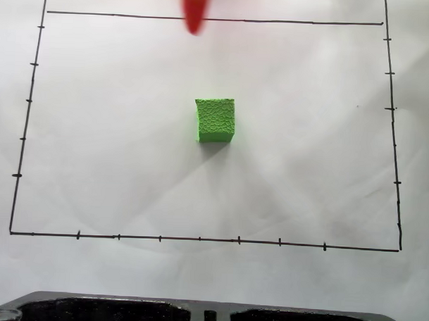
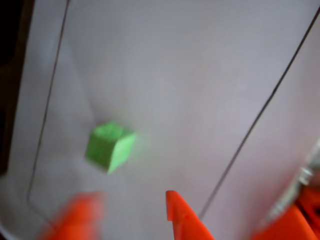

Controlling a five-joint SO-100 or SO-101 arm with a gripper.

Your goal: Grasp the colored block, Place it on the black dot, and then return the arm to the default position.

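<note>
The colored block (image 1: 215, 119) is a small bright green cube with a pebbled surface, resting on white paper near the middle of the drawn rectangle in the fixed view. In the wrist view the colored block (image 2: 110, 146) lies left of centre, blurred. My gripper (image 2: 127, 198) is open, its two orange fingers apart at the bottom edge, nothing between them, and it is clear of the cube. A blurred orange-red finger (image 1: 195, 15) of the arm hangs at the top of the fixed view, well beyond the cube. The black dot is visible right of the cube in the fixed view.
Thin black border lines (image 1: 198, 239) with ticks frame the paper. A dark moulded object (image 1: 103, 311) lies along the bottom edge of the fixed view. In the wrist view the paper ends at a dark strip (image 2: 12, 75) on the left.
</note>
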